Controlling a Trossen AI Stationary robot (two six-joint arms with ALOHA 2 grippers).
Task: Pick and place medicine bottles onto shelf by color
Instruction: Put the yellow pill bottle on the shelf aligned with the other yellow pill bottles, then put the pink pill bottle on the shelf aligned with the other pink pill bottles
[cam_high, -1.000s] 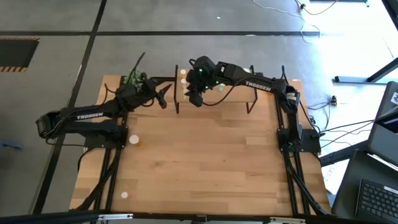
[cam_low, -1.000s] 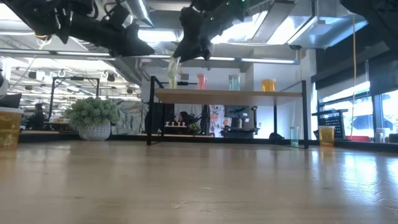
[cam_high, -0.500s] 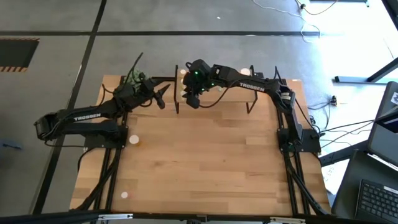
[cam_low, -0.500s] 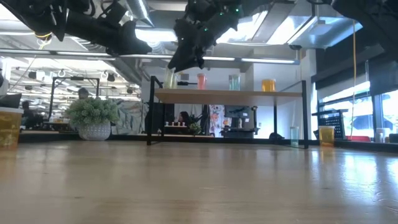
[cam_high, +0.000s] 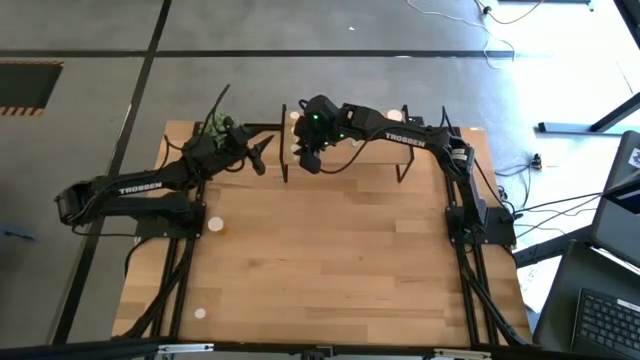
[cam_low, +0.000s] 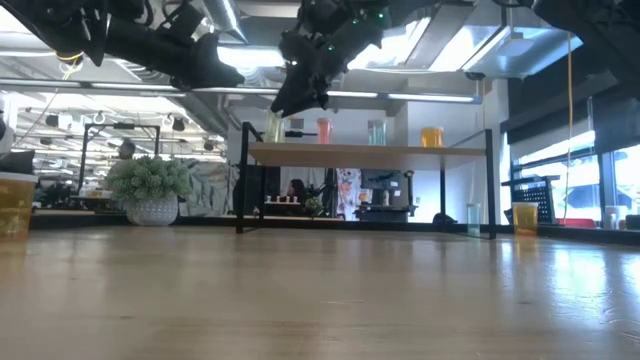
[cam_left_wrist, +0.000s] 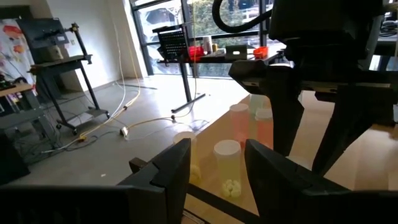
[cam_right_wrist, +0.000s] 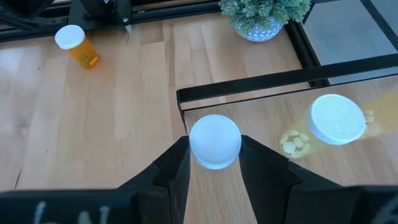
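Your right gripper (cam_right_wrist: 214, 163) holds a white-capped bottle (cam_right_wrist: 215, 142) over the shelf (cam_right_wrist: 249, 124) end, beside a yellowish bottle (cam_right_wrist: 336, 118), likely matching colors. Your left gripper (cam_left_wrist: 216, 163) waits nearby, partly open and empty

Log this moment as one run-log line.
right gripper: shut on bottle, over shelf left end | left gripper: open, empty, beside shelf | orange bottle: standing on table
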